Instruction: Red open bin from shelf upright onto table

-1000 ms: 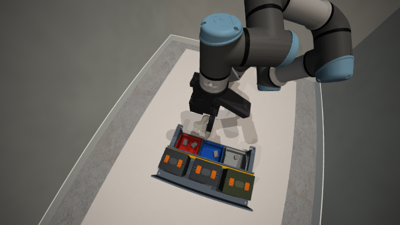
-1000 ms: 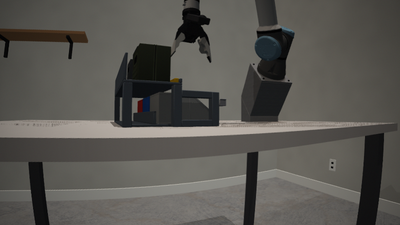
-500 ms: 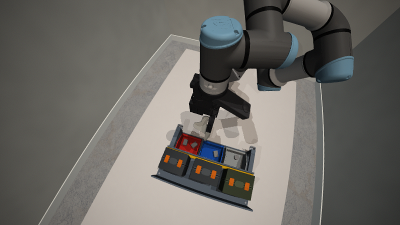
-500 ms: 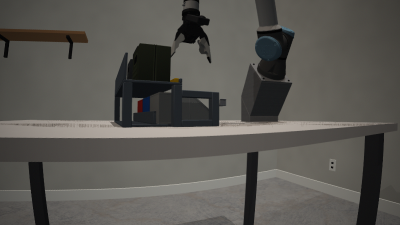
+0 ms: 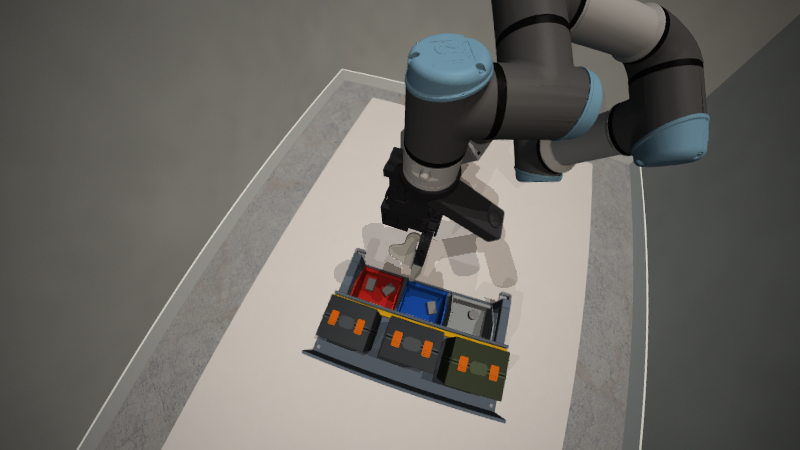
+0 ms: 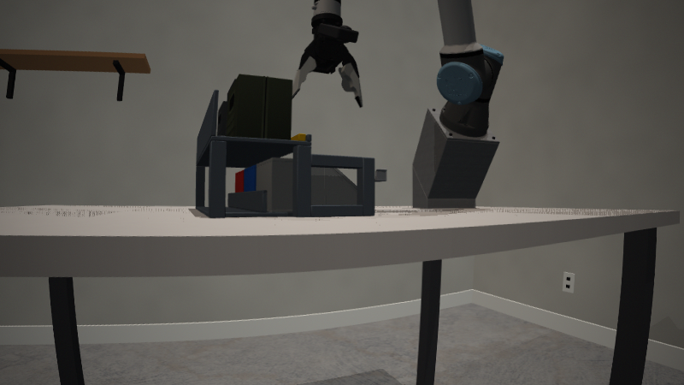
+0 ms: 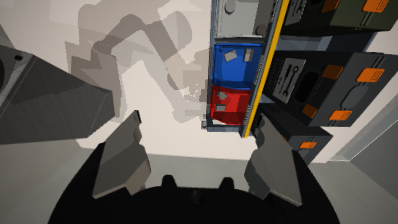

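Observation:
The red open bin [image 5: 375, 288] [image 6: 238, 180] [image 7: 230, 105] sits at the left end of the dark shelf rack's [image 5: 358, 263] [image 6: 301, 177] lower tier, with two small grey parts in it. My gripper [image 5: 416, 269] [image 6: 327, 95] [image 7: 199, 113] is open and empty. It hangs well above the rack, over the table just behind the red bin and the blue bin [image 5: 425, 302] [image 7: 235, 65], touching nothing.
A grey bin [image 5: 467, 318] [image 7: 235, 20] stands beside the blue one. Three latched toolboxes [image 5: 346, 324] [image 5: 411, 344] [image 5: 475, 366] sit on the rack's upper tier. The arm's base pedestal [image 6: 451, 167] stands behind the rack on the table [image 5: 251, 363]. A wall shelf [image 6: 71, 61] is far left.

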### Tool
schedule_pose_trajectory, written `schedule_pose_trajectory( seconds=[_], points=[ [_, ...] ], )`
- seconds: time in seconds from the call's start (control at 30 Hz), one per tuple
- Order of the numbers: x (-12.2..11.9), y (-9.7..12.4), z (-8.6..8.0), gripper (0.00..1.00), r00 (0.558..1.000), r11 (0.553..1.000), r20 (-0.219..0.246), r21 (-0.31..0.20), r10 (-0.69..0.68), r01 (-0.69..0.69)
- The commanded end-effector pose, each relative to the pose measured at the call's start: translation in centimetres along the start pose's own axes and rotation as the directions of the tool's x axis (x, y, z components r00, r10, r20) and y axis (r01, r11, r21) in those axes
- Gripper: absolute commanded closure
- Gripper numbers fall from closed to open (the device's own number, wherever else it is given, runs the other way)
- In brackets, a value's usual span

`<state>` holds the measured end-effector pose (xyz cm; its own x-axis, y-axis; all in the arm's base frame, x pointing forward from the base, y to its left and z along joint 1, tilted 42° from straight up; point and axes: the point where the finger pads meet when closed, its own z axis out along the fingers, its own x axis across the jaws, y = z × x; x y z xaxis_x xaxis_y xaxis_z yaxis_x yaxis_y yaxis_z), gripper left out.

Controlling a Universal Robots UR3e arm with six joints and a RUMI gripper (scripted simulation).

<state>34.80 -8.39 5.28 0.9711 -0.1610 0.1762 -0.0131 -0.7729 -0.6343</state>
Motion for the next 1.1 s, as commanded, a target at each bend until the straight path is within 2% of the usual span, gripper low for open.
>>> schedule_pose_trajectory(
  seconds=[0.0,0.2,0.23,0.37,0.77,0.8,0.93,1.07],
  points=[
    [-0.3,-1.9,-0.1,0.00,0.991,0.991,0.044,-0.054,0.123,-0.121],
    [-0.3,-1.9,-0.1,0.00,0.991,0.991,0.044,-0.054,0.123,-0.121],
    [-0.1,-0.6,-0.1,0.00,0.999,0.999,0.011,-0.014,0.032,-0.032],
    [-0.4,-2.5,-0.1,0.00,0.991,0.991,0.044,-0.054,0.123,-0.121],
    [-0.4,-2.5,-0.1,0.00,0.991,0.991,0.044,-0.054,0.123,-0.121],
    [-0.2,-1.0,-0.1,0.00,0.999,0.999,0.018,-0.021,0.050,-0.049],
    [-0.5,-2.8,-0.1,0.00,0.991,0.991,0.044,-0.054,0.123,-0.121],
    [-0.5,-2.8,-0.1,0.00,0.991,0.991,0.044,-0.054,0.123,-0.121]
  ],
)
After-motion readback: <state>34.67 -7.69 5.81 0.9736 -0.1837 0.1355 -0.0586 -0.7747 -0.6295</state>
